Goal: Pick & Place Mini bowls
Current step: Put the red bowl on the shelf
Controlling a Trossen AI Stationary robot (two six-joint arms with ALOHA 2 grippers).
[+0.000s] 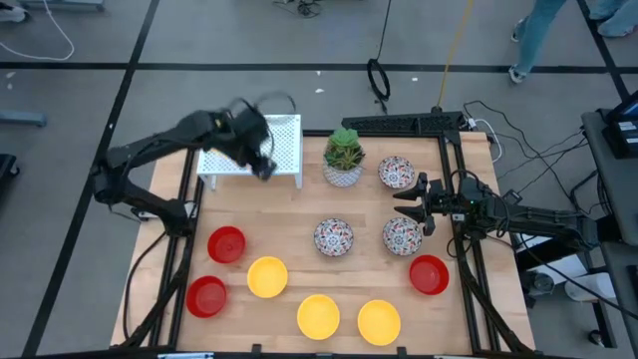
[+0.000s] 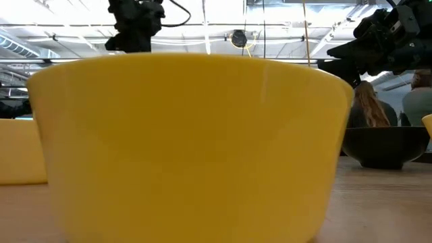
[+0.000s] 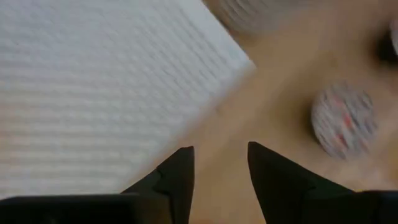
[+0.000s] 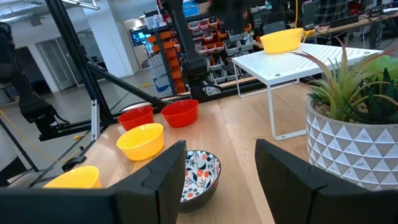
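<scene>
High view: left gripper over white rack's edge at eleven o'clock, fingers apart, empty; right gripper at three o'clock, parted, between two floral bowls.

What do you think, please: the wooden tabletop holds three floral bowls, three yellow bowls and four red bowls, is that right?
Not quite: there are three red bowls, not four, as the high view shows. The three floral bowls and three yellow bowls on the tabletop are as you say.
</scene>
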